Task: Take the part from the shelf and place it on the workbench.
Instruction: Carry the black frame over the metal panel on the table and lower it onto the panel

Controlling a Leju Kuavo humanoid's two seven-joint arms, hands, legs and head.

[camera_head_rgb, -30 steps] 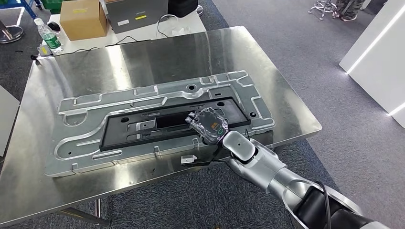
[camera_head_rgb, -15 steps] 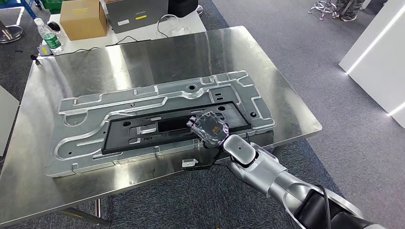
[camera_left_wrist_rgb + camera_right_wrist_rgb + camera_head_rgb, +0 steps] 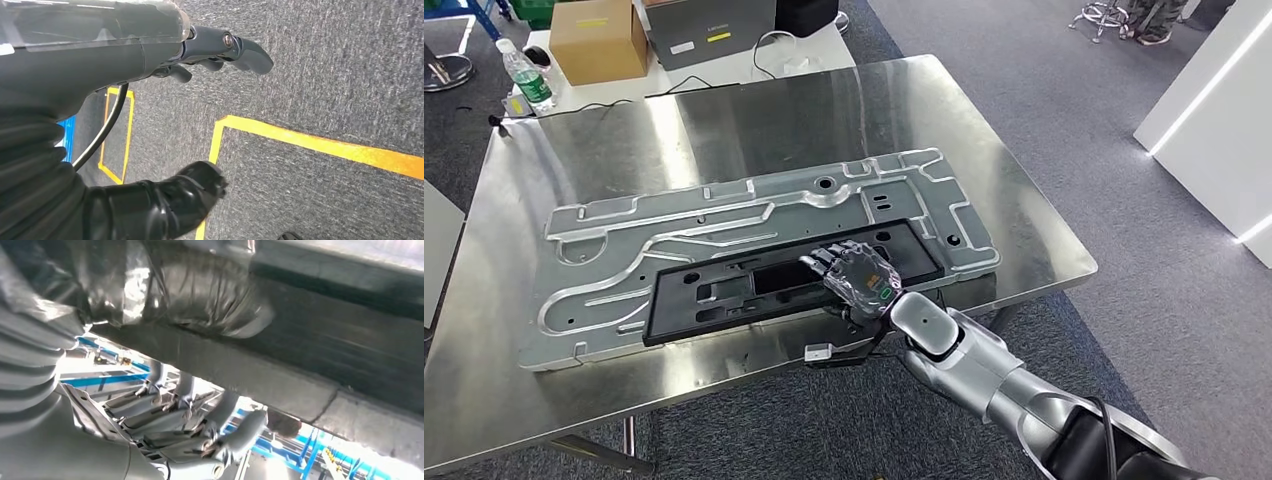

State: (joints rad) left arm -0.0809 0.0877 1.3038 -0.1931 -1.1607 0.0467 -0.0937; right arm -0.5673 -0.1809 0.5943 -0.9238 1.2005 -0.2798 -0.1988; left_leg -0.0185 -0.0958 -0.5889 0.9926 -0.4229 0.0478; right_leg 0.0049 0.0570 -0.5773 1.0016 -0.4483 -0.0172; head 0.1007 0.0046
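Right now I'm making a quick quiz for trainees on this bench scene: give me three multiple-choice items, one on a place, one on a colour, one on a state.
1. Where does the black frame part lie?
A. on the silver stamped panel
B. on the grey carpet
C. on the cardboard box

2. What colour is the cap of the water bottle beyond the workbench's far left corner?
A. red
B. green
C. white

3. How is the right hand?
A. clenched on nothing, off the bench
B. lifting the part clear of the bench
C. fingers spread over the part's near right portion

Answers: 1 A, the part sits flat inside the panel's outline. 2 C, the cap is white above a green label. 3 C, the head view shows fingers fanned out above the part, which lies flat on the panel.
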